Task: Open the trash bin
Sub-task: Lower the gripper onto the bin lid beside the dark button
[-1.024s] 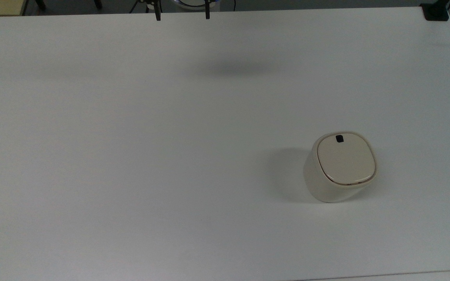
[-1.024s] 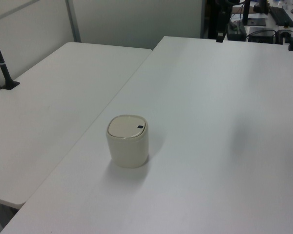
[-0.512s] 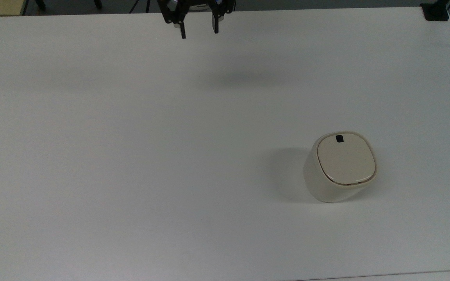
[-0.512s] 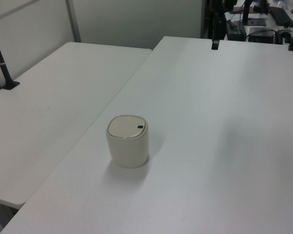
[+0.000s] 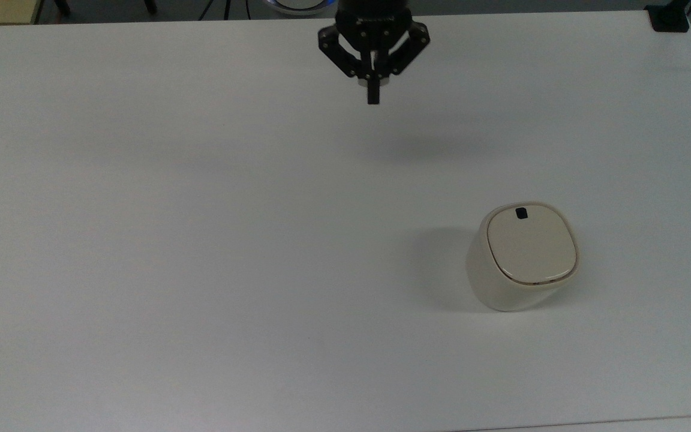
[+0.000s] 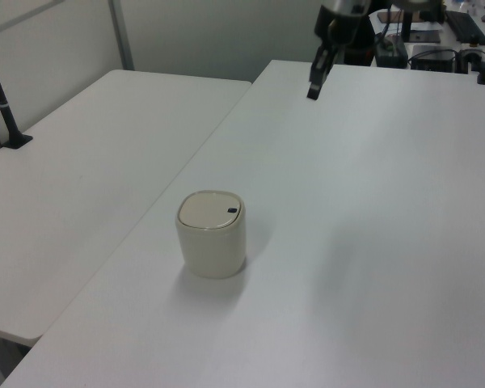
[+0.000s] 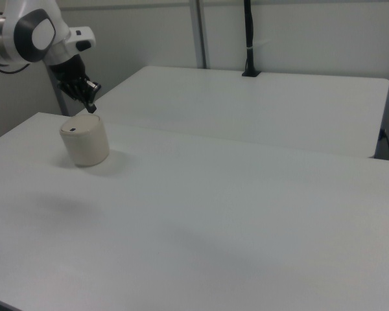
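Fingers pressed together and empty, the gripper [image 5: 373, 96] hangs above the white table [image 5: 201, 240] near its far edge, well apart from the trash bin [image 5: 522, 258], lid closed, toward the top view's lower right. Best approach: descend onto the lid's black button [image 5: 521, 213].

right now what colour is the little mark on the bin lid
Black, clearest in the top view.
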You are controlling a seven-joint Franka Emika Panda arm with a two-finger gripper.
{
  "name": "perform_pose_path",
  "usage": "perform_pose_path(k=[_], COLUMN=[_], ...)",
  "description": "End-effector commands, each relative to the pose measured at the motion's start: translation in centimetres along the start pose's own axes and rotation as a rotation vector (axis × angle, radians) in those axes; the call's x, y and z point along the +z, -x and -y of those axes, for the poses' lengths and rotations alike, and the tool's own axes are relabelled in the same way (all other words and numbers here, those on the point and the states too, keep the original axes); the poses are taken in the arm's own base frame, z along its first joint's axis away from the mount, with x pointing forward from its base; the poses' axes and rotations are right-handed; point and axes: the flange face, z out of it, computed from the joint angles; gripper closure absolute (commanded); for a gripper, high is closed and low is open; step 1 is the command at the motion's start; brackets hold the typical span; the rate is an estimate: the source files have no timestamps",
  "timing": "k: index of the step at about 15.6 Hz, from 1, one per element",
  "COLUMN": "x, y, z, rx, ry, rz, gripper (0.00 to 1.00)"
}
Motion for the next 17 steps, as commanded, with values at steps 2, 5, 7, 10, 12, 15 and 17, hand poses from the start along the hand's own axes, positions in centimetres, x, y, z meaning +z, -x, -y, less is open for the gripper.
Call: perform_pose_path(k=[2, 5, 7, 10, 12, 15, 17], x=[3.8, 5.4, 6.1, 7.6, 8.7, 11.1, 12.8], y=[-2.5, -3.4, -3.5, -3.6, -3.3, -2.4, -2.0], z=[5.0, 6.4, 8.4, 10.7, 12.5, 15.4, 16.9], rx=[0.271, 0.408, 0.439, 0.509, 0.499, 0.497, 0.511], ry=[-0.046, -0.102, -0.136, -0.169, -0.176, -0.176, -0.165], rz=[-0.051, -0.117, -0.141, -0.166, -0.181, -0.188, -0.213], gripper=[1.0, 1.0, 1.0, 1.0, 1.0, 1.0, 1.0])
